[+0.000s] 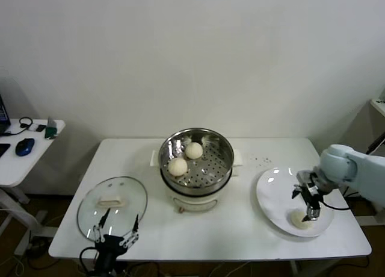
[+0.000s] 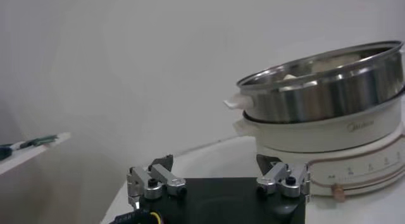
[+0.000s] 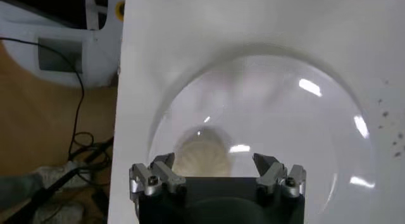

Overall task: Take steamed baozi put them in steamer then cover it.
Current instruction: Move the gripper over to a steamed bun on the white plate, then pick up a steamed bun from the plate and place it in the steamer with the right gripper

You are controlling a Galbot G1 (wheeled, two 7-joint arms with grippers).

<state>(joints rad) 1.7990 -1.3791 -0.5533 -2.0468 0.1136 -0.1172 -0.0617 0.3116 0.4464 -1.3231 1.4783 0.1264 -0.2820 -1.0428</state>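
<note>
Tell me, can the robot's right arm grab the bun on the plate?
Probably yes. The right gripper hangs open right over the baozi on the white plate, and nothing lies between them. The bun sits alone there, so the fingers have room on both sides.

Shiny perforated steel steamer (image 1: 196, 162); glossy plate (image 1: 274, 192).

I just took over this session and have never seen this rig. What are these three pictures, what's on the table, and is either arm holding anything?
It is a two-armed robot. The big picture looks down from its head; the other two come from cameras on each wrist. On the white table stands the steamer with two baozi inside. The glass cover lies to its left, by the left gripper, jaws open, empty. The right gripper hovers open over one more bun on the plate, not yet gripping it.
</note>
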